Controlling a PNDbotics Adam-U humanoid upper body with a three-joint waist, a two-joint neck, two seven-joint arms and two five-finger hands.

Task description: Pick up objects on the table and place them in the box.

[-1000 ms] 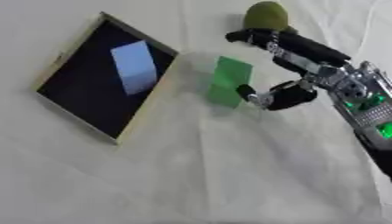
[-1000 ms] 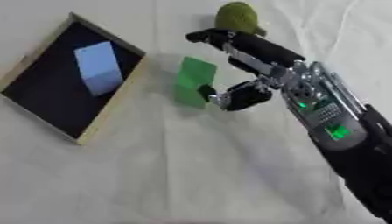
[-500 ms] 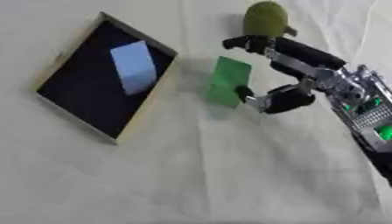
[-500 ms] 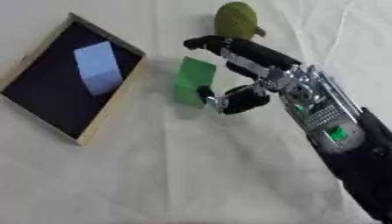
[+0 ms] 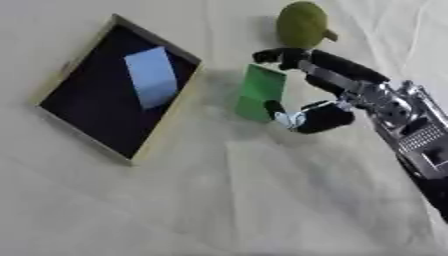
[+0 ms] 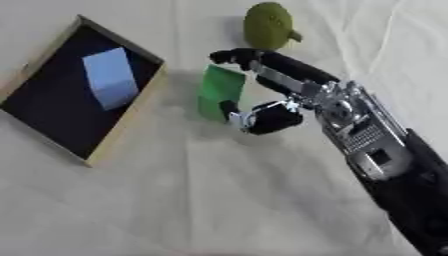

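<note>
Right hand bracketing the green block beside the box.

Right hand [image 6: 280, 102] sits just right of the box [image 6: 131, 112], fingers reaching over the far end of the green block [image 6: 219, 92], thumb at its near end; it has closed in slightly over the last second. Contact likely, but block not lifted: it rests on the bench [image 6: 175, 200] just clear of the box's right rim. Light blue block [image 6: 109, 77] lies inside the box. Olive fruit [image 6: 267, 25] is beyond the green block, waiting. Judgement: grasp forming, lift next. Left hand unseen.

Cream cloth [image 5: 219, 200] covers table — creased, folds near far right corner.
</note>
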